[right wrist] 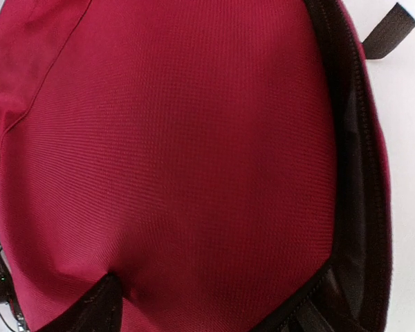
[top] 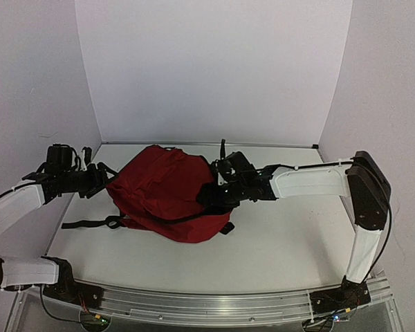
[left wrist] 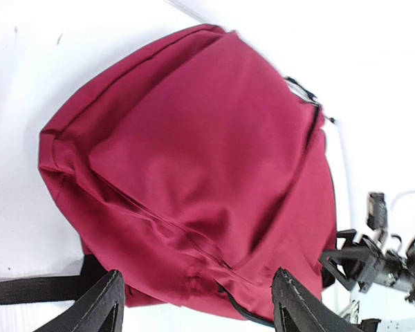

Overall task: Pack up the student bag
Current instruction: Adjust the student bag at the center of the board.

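Well, the student bag (top: 166,194) lay slumped on its side in the middle of the table (top: 283,235), between the two arms. The left gripper (left wrist: 198,277) hung just off its left edge, fingers spread and clamped on nothing. The right gripper (right wrist: 211,290) was spread too, pushed into the red cloth with one fingertip (right wrist: 109,287) dimpling it; I saw no real pinch. With neither arm holding it, the soft bag could sag or slide under a push. A close from there might catch only a loose fold, and that would slip. The black strap (top: 83,224) trailed toward the left arm and could snag those fingers.
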Robot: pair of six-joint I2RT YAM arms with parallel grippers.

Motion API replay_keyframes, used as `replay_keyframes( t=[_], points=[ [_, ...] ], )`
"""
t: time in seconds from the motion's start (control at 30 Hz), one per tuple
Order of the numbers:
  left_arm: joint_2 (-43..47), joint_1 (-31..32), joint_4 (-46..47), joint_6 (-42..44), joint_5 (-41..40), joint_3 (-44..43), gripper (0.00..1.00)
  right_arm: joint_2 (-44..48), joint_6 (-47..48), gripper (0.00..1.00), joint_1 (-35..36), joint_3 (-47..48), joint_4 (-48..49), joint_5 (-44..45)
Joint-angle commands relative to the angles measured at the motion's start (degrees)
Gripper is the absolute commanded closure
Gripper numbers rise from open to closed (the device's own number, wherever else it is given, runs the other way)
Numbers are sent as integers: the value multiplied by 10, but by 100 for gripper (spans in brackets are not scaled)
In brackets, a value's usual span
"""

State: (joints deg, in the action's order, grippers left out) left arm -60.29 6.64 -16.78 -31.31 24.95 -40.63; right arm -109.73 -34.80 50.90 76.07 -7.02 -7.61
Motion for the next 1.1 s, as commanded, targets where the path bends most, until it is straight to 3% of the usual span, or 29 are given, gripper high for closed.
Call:
replay_keyframes(
  t=[0.0, 0.13, 0.23, 0.43, 0.63, 0.93, 1.07],
  points=[
    [54, 23, -20, -9, 32, 38, 28, 14, -45, 55, 0, 23, 85, -64],
    [66, 63, -5, -24, 17, 62, 29, 33, -75, 91, -7, 50, 117, -72],
    [57, 102, 6, -32, -6, 70, 30, 36, -99, 99, -22, 77, 141, -64],
    [33, 141, 64, -57, -5, 89, 32, 9, -145, 100, -42, 123, 190, -67],
    [29, 162, 83, -46, -10, 93, 32, -23, -174, 100, -59, 124, 231, -15],
    [-47, 195, 130, -79, -12, 80, 32, -76, -109, 100, -65, 153, 227, 34],
    [-87, 204, 187, -110, -1, 81, 32, -78, -69, 92, -65, 151, 196, 68]
  ],
)
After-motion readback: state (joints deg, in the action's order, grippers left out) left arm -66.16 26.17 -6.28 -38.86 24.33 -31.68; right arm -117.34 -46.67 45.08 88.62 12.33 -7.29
